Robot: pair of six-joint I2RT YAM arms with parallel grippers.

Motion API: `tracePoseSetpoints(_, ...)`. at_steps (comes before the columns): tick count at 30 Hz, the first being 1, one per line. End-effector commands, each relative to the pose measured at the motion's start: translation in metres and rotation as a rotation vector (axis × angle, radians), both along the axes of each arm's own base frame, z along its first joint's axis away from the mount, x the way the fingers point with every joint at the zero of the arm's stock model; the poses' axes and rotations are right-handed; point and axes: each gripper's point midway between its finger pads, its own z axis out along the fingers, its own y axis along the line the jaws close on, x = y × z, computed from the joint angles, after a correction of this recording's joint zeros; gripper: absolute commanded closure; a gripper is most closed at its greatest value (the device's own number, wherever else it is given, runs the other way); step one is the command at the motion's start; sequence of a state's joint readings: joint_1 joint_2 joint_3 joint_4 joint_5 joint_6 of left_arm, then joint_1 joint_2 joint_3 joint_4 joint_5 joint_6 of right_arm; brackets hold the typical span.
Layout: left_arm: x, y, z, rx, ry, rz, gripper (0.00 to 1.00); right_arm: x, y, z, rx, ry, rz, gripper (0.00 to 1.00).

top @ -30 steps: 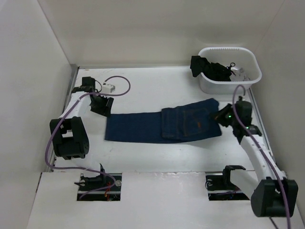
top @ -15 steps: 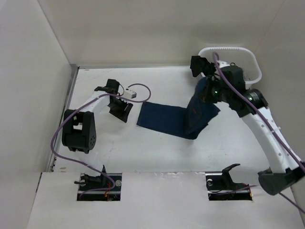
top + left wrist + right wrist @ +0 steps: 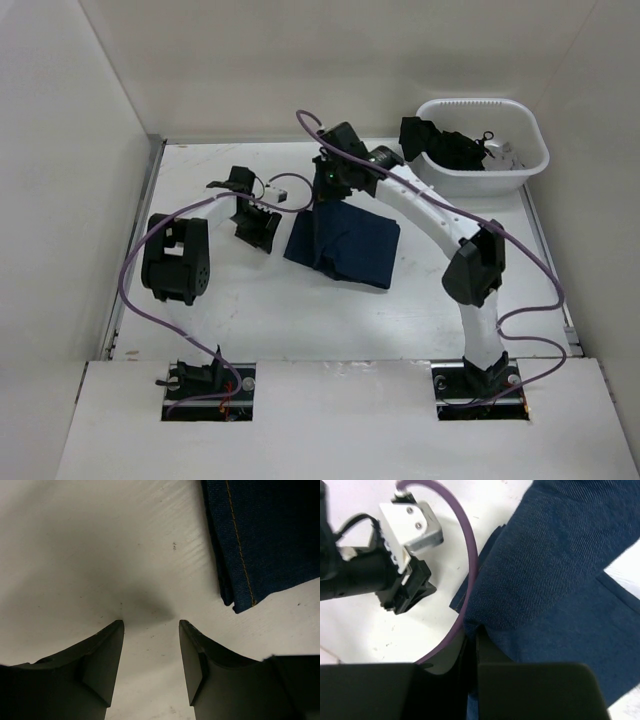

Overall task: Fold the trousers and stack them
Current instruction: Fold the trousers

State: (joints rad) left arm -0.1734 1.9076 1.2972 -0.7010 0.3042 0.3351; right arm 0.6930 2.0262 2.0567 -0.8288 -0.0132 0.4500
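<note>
Jeans lie folded at table centre, long axis approx left-right, R gripper clamped on their left-edge layer (raised a bit), L gripper just left of that edge, fingers apart & empty.

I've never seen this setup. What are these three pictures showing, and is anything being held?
This is a robot: a left arm and a right arm bolted at the near edge of a table. The wide picture looks down from above and behind them; the other two come from a camera on each wrist. On the table lie dark blue trousers, folded over, and a white basket holding a black garment. The right tool is shut on a fold of the trousers. The left tool stands open over bare table beside their corner, holding nothing.
</note>
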Motion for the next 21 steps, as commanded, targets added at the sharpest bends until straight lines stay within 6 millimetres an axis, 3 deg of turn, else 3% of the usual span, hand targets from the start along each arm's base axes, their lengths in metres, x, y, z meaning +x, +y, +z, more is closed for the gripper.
tracePoseSetpoints(1,0.017,0.005,0.001,-0.023,-0.037,0.036,0.53,0.007,0.032,0.040,0.116,-0.086,0.019,0.89)
tracePoseSetpoints(4,0.020,0.017,-0.002,-0.025,-0.030,0.084,0.53,0.005,0.058,0.019,0.131,-0.070,0.039,0.73)
tracePoseSetpoints(7,0.027,0.040,-0.003,-0.023,-0.025,0.167,0.53,-0.002,0.099,0.015,0.214,-0.093,0.109,0.44)
tracePoseSetpoints(8,0.031,0.052,-0.002,-0.020,-0.030,0.203,0.53,-0.009,0.117,0.022,0.268,-0.113,0.166,0.38)
tracePoseSetpoints(10,0.041,0.080,0.002,-0.018,-0.048,0.288,0.53,-0.028,0.144,0.054,0.413,-0.175,0.276,0.34)
tracePoseSetpoints(12,0.049,0.107,0.010,-0.013,-0.070,0.367,0.53,-0.042,0.145,0.087,0.530,-0.242,0.311,0.34)
tracePoseSetpoints(14,0.057,0.129,0.028,-0.021,-0.111,0.426,0.54,-0.048,0.127,0.094,0.575,-0.254,0.255,0.35)
tracePoseSetpoints(17,0.064,0.134,0.067,-0.042,-0.207,0.424,0.53,-0.035,0.052,0.058,0.529,-0.195,0.026,0.35)
tracePoseSetpoints(20,0.061,0.087,0.100,-0.131,-0.268,0.302,0.50,-0.034,-0.036,-0.002,0.423,-0.120,-0.218,0.32)
tracePoseSetpoints(21,0.059,0.067,0.107,-0.170,-0.276,0.260,0.50,-0.037,-0.056,-0.019,0.393,-0.095,-0.271,0.28)
